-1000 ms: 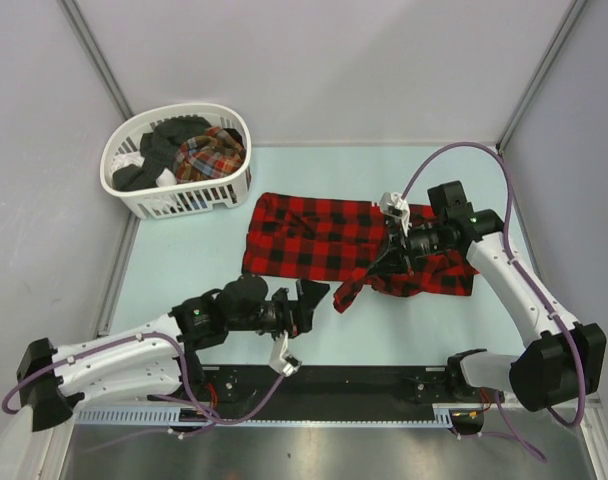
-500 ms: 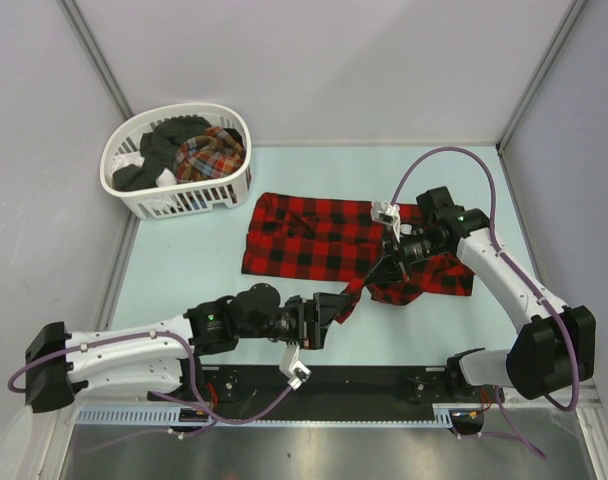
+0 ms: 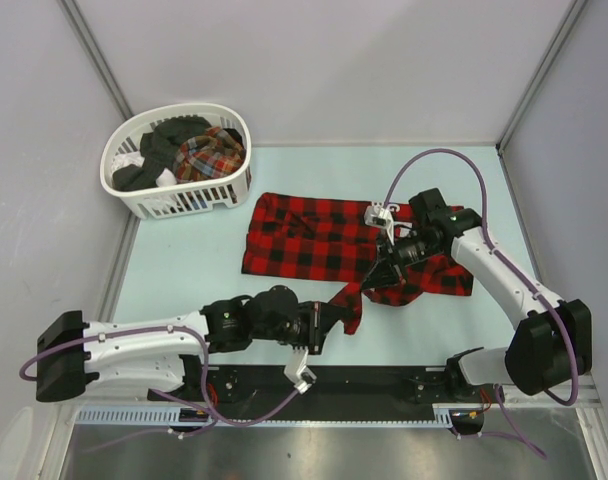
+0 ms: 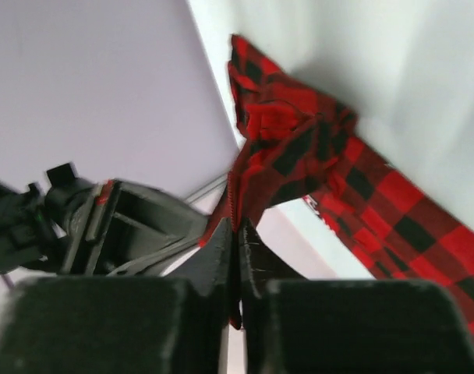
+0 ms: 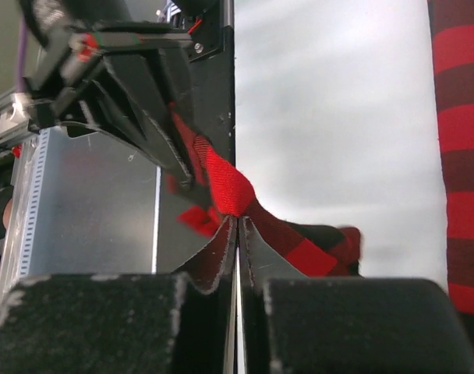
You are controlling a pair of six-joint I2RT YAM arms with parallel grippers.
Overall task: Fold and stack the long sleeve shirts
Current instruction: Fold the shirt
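At the near edge of the worktop (image 3: pixel 184 265), the left jaws are pinched fully together on the loose end of a sleeve of the red-and-black checked shirt (image 3: pixel 304 235). The left wrist view shows the cloth clamped thin between them. The right jaws are likewise closed on cloth, gripping a fold further up the same sleeve, close to where it meets the body. Between the two holds the sleeve runs as a narrow strip that appears lifted off the worktop.

Beyond that, the body of the shirt lies spread across the middle of the worktop, rumpled on its right side under the right arm (image 3: pixel 504 275). Well apart, at the far left, a white basket (image 3: pixel 184 203) holds a finer plaid shirt (image 3: pixel 212 152) among darker clothes.

The sleeve looks ready to be laid over the body. Both grips are shallow, so drawing the arms apart could slip the cloth free. Lifting too high could drag the body and crease it further. With the two holds so near each other, a careless swing might knock the jaws together or twist the sleeve.
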